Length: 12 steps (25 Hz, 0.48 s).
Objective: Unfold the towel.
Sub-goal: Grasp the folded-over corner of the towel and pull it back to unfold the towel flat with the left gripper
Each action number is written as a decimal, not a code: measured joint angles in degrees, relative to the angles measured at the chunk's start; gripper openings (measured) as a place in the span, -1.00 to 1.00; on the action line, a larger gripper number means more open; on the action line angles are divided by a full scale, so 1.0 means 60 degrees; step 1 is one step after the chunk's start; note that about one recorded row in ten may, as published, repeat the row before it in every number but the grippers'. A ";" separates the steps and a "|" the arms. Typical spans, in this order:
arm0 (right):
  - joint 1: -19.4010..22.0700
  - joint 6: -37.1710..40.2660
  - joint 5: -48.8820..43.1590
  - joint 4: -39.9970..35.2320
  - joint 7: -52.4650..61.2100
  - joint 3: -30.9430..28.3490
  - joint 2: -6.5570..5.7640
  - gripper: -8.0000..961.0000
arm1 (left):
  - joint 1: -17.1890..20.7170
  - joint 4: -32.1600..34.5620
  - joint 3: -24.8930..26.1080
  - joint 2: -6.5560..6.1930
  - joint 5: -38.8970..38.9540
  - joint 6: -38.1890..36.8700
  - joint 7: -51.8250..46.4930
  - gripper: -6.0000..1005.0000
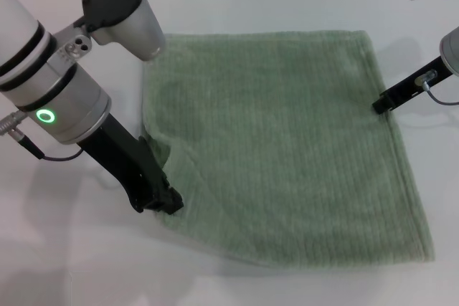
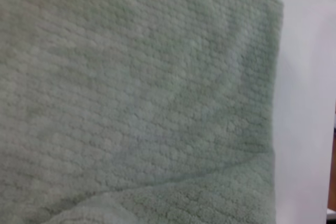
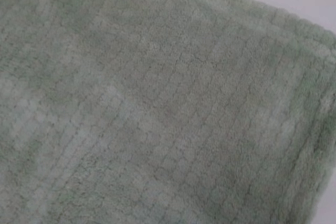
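Already the towel [image 1: 287,148] is seen spread nearly flat on the white worktop [image 1: 86,263], roughly square, ribs running near-far, filling the centre and right of the head view. One flaw is left: at the near-left corner the cloth is puckered and slightly turned, with a crease shown in the left wrist view.

Left pincer [image 1: 161,200] is set right at that near-left corner, tips touching or pinching the hem; whether cloth is actually held can't be told, jaws hidden by the black housing. Right pincer [image 1: 381,104] is laid at the right edge, toward the far corner; its gap can't be told either.

Key relation: the remaining bunch lies directly at the left pincer, w/ the towel body stretching right and far from it. So the left arm is judged the nearer one, and a pull toward near-left, away from the right pincer, is prob. what's called for.
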<state>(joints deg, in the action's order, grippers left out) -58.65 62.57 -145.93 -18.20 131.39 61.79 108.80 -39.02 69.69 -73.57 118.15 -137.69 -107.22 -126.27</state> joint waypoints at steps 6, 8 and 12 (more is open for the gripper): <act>-0.0021 0.0001 -0.0009 0.0015 0.0000 -0.0009 0.0000 -0.99 | 0.0004 -0.0036 -0.0360 0.0007 -0.0018 -0.0021 -0.0179 -0.92; -0.0023 0.0001 -0.0010 0.0016 0.0000 -0.0016 0.0001 -0.99 | 0.0026 -0.0038 -0.0429 0.0014 -0.0062 -0.0010 -0.0202 -0.92; -0.0024 0.0001 -0.0011 0.0016 0.0002 -0.0023 0.0001 -0.99 | 0.0063 -0.0044 -0.0633 0.0027 -0.0178 0.0041 -0.0276 -0.92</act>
<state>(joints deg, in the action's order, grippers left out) -58.80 62.58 -145.99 -18.10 131.41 61.65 108.81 -38.64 69.43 -77.37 118.31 -138.76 -106.97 -127.93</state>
